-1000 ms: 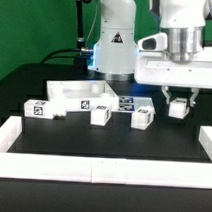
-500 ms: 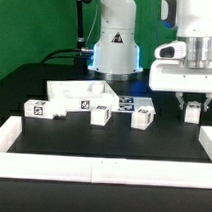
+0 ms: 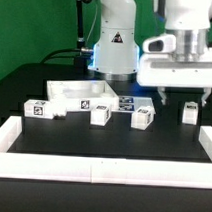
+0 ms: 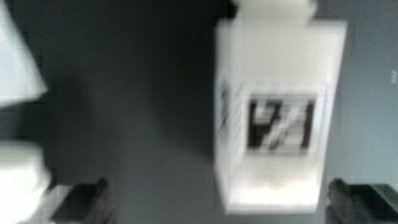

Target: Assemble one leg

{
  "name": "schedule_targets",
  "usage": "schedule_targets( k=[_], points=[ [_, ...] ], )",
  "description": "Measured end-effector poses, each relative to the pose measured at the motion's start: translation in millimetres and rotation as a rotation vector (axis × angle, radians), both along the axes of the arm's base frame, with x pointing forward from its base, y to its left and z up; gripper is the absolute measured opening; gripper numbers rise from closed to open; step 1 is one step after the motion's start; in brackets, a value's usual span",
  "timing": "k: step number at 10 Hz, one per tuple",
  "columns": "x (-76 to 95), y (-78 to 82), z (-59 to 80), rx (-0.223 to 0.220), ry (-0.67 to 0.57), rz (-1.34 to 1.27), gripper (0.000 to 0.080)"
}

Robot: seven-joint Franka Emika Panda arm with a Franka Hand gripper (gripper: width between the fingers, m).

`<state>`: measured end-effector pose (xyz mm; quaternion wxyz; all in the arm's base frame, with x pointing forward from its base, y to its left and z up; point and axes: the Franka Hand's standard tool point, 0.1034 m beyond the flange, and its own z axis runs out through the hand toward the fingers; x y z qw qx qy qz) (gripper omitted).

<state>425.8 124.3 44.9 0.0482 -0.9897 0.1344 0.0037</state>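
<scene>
While the gripper [image 3: 183,96] is held just above the black table [image 3: 112,144] on the exterior view's right, its two fingers [image 3: 163,94] are seen spread wide, with nothing pinched between them. The leg [image 3: 190,113] is found directly beneath, resting on the table and clear of both fingers. In the wrist view the same leg [image 4: 276,100] is shown lengthwise between the dark fingertips [image 4: 80,200], with a gap left on each side. Its black-and-white tag [image 4: 281,122] is turned toward the camera, and its narrower peg end [image 4: 276,12] is pointed away from the fingertips. That picture is blurred, so the leg can only be said to seem laid on its side. Three more legs [image 3: 100,115] are set in a loose row toward the exterior view's left, apart from this one, in front of a shallow white tray with raised sides. A white border [image 3: 91,169] is run along the table's near edge.
</scene>
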Motion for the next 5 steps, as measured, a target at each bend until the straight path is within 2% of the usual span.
schedule_targets(
  k=[1, 2, 3, 4, 5],
  points=[
    [11.5, -2.4, 13.1, 0.011, 0.013, -0.004, 0.0632],
    [28.3, -9.7, 19.2, 0.010, 0.014, 0.000, 0.0644],
    [45.4, -25.7, 19.3, 0.006, 0.007, 0.039, 0.0644],
    [51.1, -45.4, 10.6, -0.006, 0.002, 0.052, 0.0649],
    [48.3, -59.7, 6.2, -0.015, 0.010, 0.055, 0.0649]
  ],
)
